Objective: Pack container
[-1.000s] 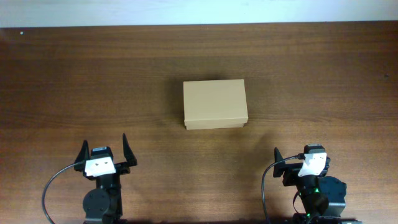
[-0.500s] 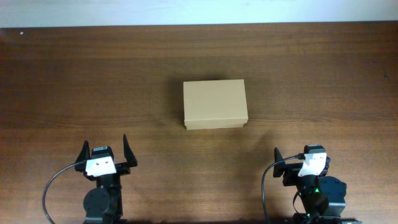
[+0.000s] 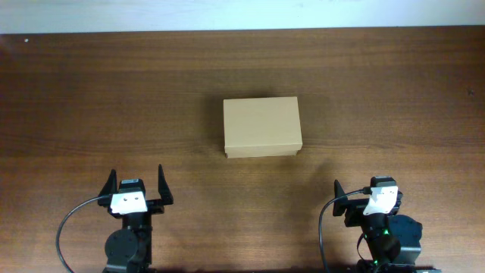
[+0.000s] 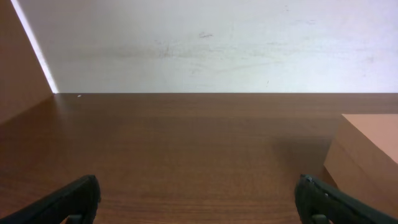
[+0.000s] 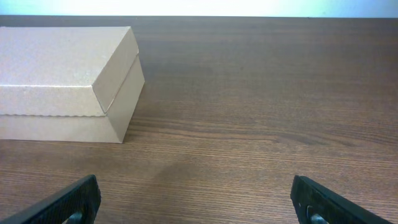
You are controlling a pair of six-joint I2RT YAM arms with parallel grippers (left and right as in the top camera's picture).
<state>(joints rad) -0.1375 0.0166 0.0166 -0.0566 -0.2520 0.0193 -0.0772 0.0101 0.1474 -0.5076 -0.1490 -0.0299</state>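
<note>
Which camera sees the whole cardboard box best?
The overhead view: the whole closed cardboard box shows, lid and front edge. The right wrist view cuts off part of it; the left wrist view catches only one corner.

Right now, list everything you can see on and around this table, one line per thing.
container: one, tan-brown cardboard, lid shut, middle of the table, ahead of both arms.
table: one, dark brown wood, under everything.
wall: one, white, beyond the table's far edge.
cables: two, black, one looping beside each arm base at the near edge.
left hand: one, black with a white block behind it, near edge, left of the container, open and empty.
right hand: one, black, near edge, right of the container, open and empty.
</note>
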